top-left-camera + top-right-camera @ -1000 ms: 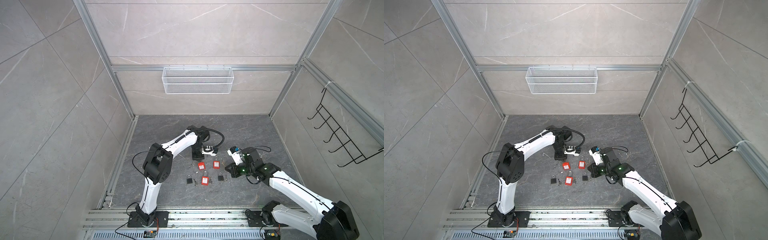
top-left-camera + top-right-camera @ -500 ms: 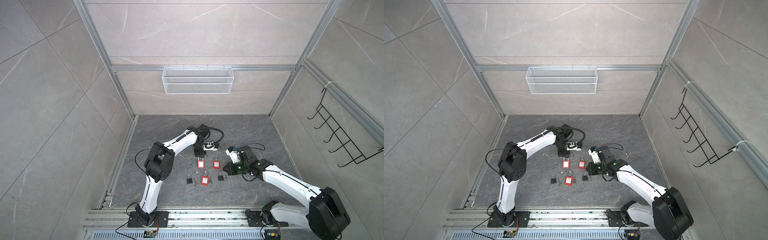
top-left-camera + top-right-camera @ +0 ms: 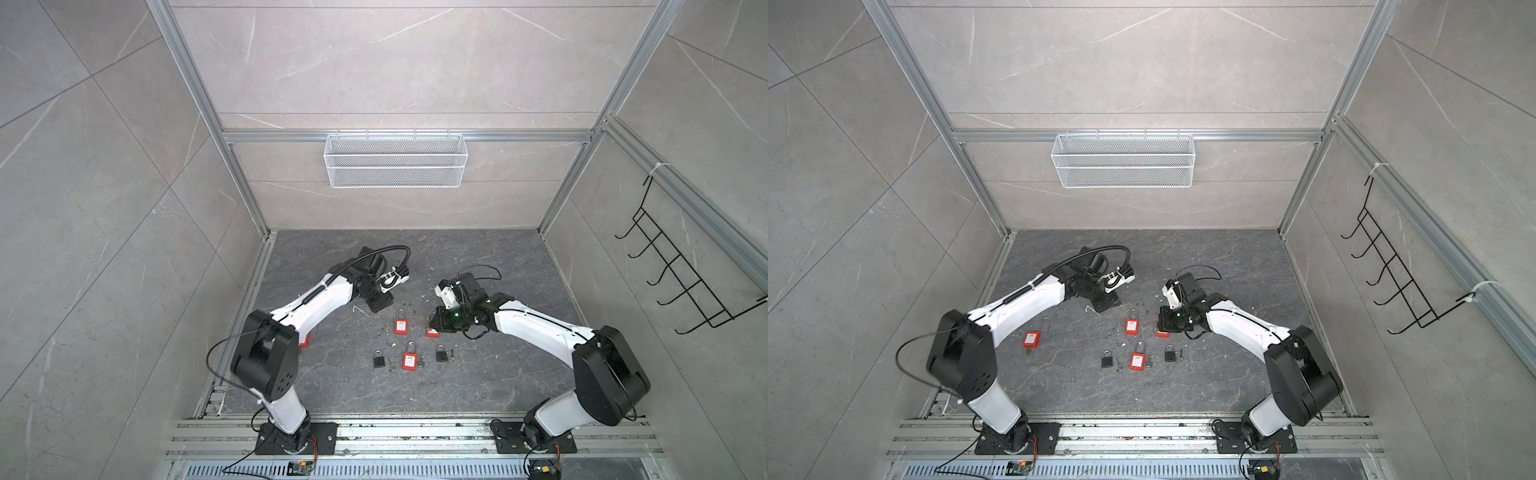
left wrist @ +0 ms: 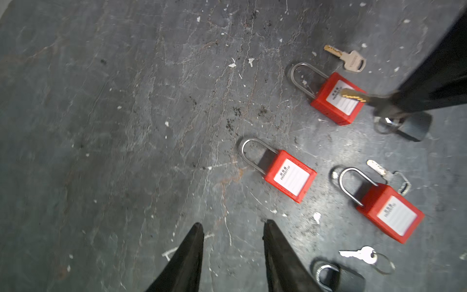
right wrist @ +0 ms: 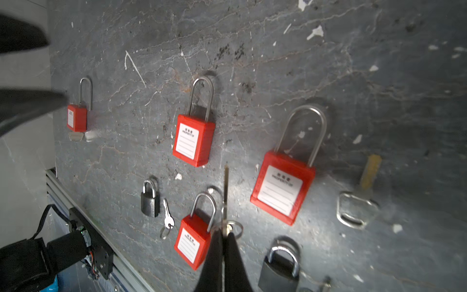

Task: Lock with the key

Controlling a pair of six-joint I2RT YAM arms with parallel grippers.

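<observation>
- Front row on the surface [image 3: 353, 386]: left padlock [image 3: 379, 360], middle padlock [image 3: 410, 361], right padlock [image 3: 441, 354].
- Rear padlock [image 3: 400, 326] lies behind the middle one.
- Lone padlock [image 3: 1031, 339] lies well left.
- Basket [image 3: 395, 160] hangs on the back wall, hook rack [image 3: 681, 274] on the right wall.

Both top views are looking steeply down from high above the front rail [image 3: 415, 432], facing the back wall [image 3: 395, 62], and are taking in the whole floor [image 3: 457, 257] and the wire basket [image 3: 395, 160] from afar. The left wrist camera is hanging close above the floor, sighting past the left gripper [image 4: 233, 226]. The right wrist camera is sighting likewise past the right gripper [image 5: 223, 235] and its key [image 5: 225, 187]. All four views are sharing the middle red padlock [image 4: 290, 180].
</observation>
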